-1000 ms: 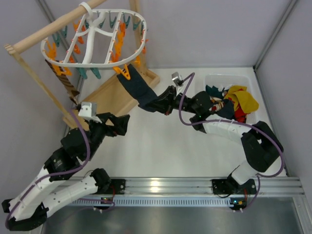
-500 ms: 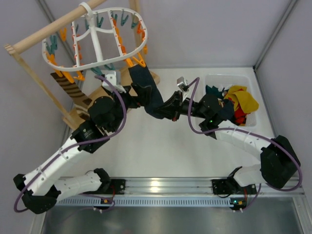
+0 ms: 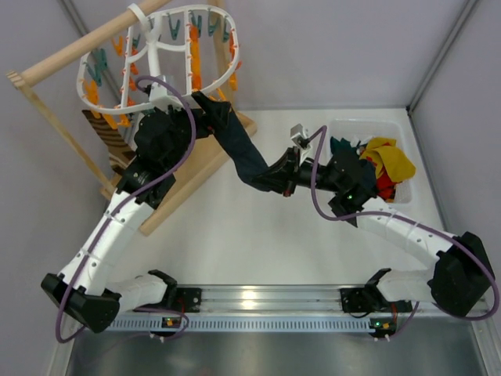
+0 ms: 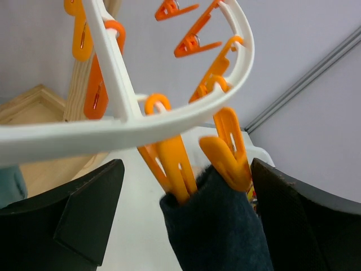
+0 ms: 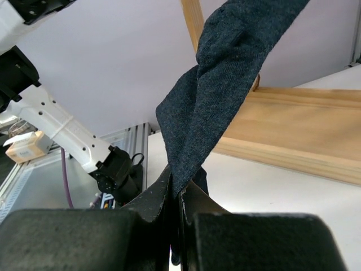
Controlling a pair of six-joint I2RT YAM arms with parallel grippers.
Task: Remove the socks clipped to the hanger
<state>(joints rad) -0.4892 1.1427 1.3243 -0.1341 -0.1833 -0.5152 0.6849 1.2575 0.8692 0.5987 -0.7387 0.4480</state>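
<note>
The dark sock (image 3: pixel 241 151) hangs from an orange clip (image 4: pixel 228 148); our right hand (image 3: pixel 272 179) pinches it, our left hand (image 3: pixel 204 108) gapes open.

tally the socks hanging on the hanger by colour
dark blue sock: 1
brown striped sock: 1
total: 2

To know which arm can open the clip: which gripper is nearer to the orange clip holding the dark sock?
Left. The left gripper is open, with a finger on either side of the orange clip. The right gripper is shut on the dark sock's lower end, away from the clip.
</note>
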